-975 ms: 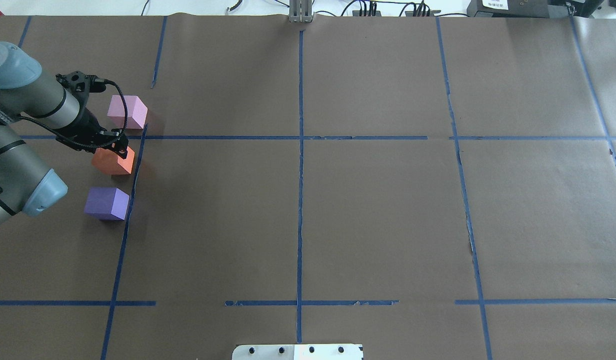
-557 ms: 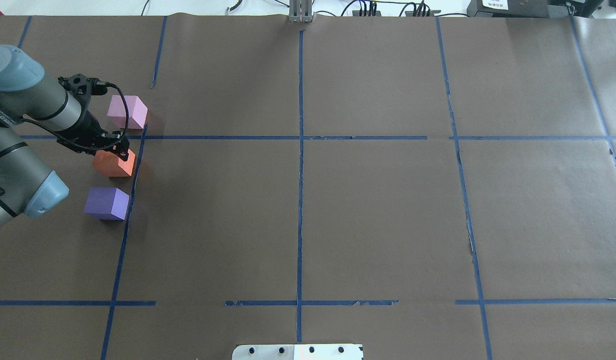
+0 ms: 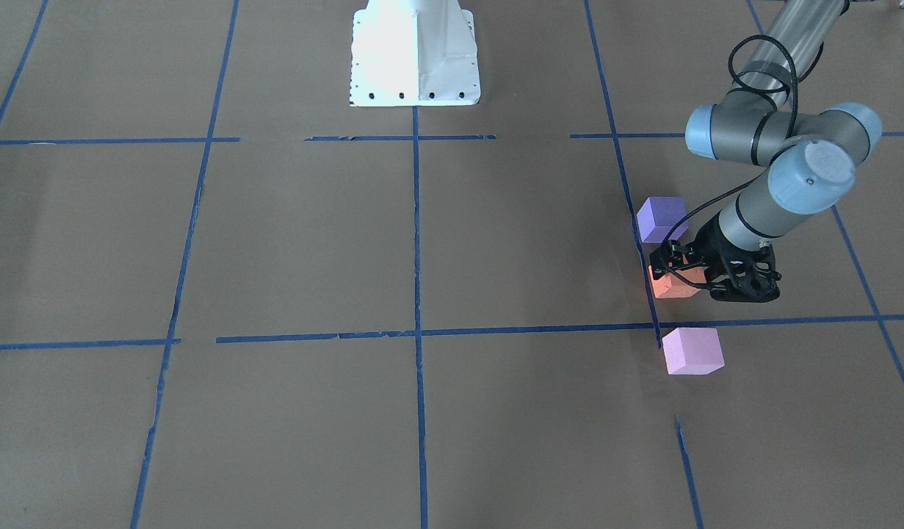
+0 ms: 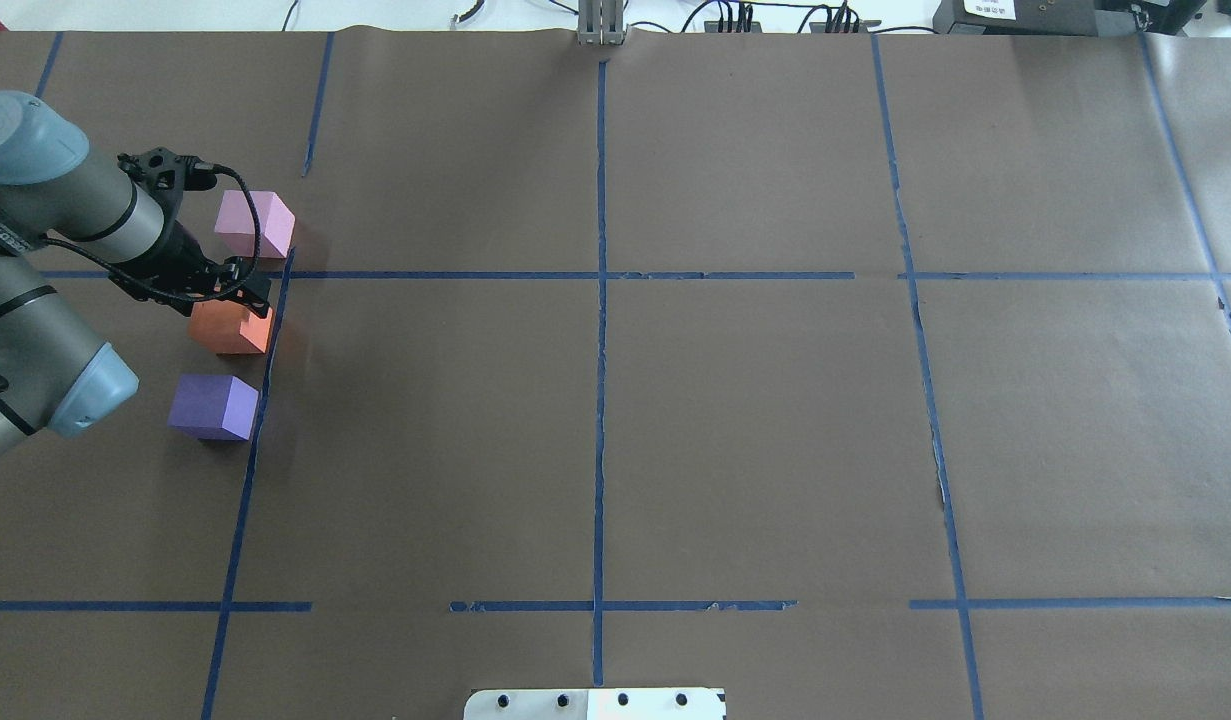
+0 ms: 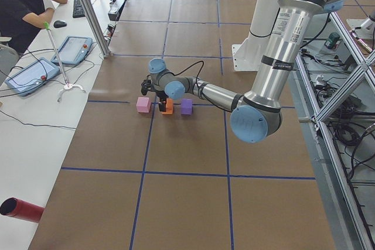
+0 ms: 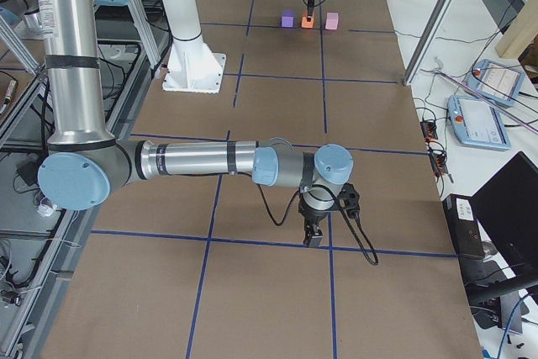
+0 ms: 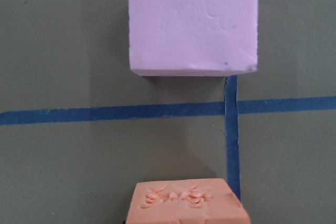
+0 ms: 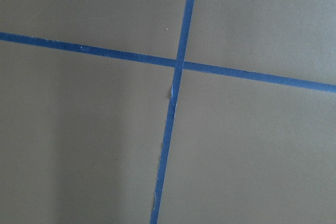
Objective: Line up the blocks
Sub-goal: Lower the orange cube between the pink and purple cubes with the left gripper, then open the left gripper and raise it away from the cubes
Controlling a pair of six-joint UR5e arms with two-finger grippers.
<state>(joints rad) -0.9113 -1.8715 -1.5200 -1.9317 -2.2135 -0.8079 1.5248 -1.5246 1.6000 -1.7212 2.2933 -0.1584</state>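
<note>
Left gripper (image 4: 247, 297) sits over the orange block (image 4: 230, 332), grip unclear; a skewed move could knock it toward the pink block (image 4: 255, 222).

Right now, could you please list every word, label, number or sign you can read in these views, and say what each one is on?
None can be read.
left arm: small lettering on its grey link, too small to read.
black box: white label, blurred.
pink block, orange block: no print.
</note>
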